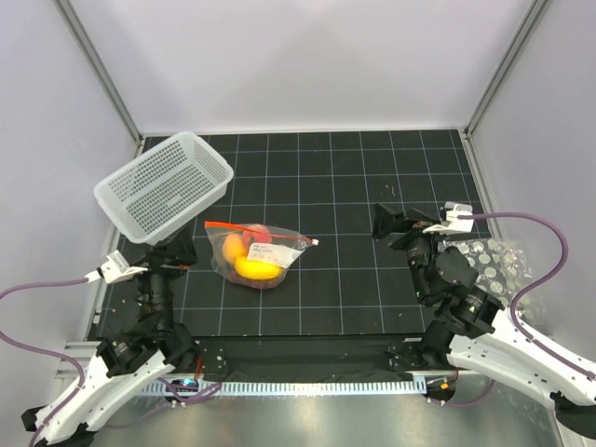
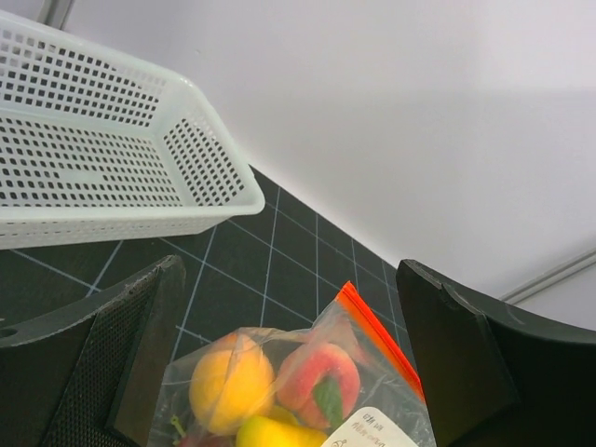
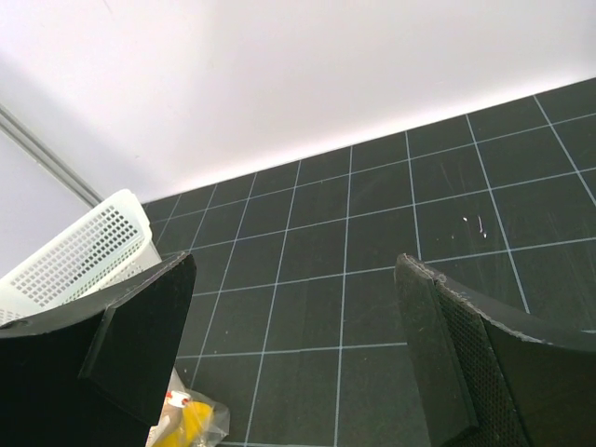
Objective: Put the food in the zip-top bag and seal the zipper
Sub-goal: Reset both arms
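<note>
zip-top bag (image 1: 279,250) mid bench (image 1: 372,289), food (image 1: 253,268) inside, zipper (image 1: 251,232) along far edge, seal state unclear. left pincer (image 1: 175,253) just left of bag, right pincer (image 1: 399,226) well right; both wide open, empty. risk: bulging fruit blocks zipper; light bag skids when pressed.

**YAM pair: body look**

Left arm (image 1: 93,396) and right arm (image 1: 521,358) are the same build: glossy white shells on the lower links, black joint housings further up.
Each wrist carries a small white bracket, the left bracket (image 1: 116,268) and the right bracket (image 1: 456,214).
Left cable (image 1: 37,289) and right cable (image 1: 535,223) are grey-purple, sheathed, and run from the brackets.
Left pincer (image 2: 289,270) and right pincer (image 3: 293,270) have matte black wedge fingers with chamfered edges.
There is fine dotted grip texture on the inner pad (image 2: 88,372) of one left-pincer finger, and the same on one right-pincer pad (image 3: 494,363).
That right-pincer finger's tip edge looks pale and scuffed.
</note>
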You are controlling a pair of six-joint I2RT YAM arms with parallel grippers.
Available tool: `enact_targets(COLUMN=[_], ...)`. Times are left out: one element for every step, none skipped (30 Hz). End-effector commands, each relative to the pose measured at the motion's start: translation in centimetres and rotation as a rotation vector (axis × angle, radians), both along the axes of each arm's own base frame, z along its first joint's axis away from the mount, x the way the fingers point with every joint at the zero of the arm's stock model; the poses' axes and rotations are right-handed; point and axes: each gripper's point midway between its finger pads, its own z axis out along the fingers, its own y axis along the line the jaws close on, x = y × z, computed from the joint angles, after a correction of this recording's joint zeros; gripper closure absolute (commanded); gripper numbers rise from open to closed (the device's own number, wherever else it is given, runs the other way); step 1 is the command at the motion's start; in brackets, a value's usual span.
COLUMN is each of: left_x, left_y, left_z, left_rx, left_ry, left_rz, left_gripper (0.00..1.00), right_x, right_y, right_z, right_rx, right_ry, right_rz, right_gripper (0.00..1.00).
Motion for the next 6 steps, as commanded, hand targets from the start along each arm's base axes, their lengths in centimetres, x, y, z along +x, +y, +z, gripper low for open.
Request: enact_targets(left_x=[-0.55,-0.59,-0.48,-0.44,-0.39,-0.37], left_y=[0.75,0.79,0.63,0.57,0.54,0.46], left_z=[1.18,1.16,1.07,1.08,1.06,1.09], left_rx=[-0.085,-0.089,-0.081,-0.077,-0.073,-0.072], left_ry=[-0.074,-0.077,-0.07,-0.068,-0.065,-0.065], left_rz=[0.005,0.005,0.004,0.003,0.004,0.001], left_gripper=[0.0,0.01,0.01,0.01,0.01,0.01], right_x=[0.2,0.14,0.17,0.15,0.16,0.17], right_y=[-0.38,-0.19,-0.13,0.0,0.07,0.02], right_z=[1.69,1.77,1.81,1.71,1.75,1.58], right_rx=[0.074,0.079,0.078,0.075,0.073,0.068], right_ry=[-0.033,-0.036,-0.038,-0.037,-0.038,-0.035], right_rz=[-0.03,-0.019,-0.016,-0.01,-0.007,-0.009], right_gripper=[0.06,0.06,0.06,0.06,0.04,0.03])
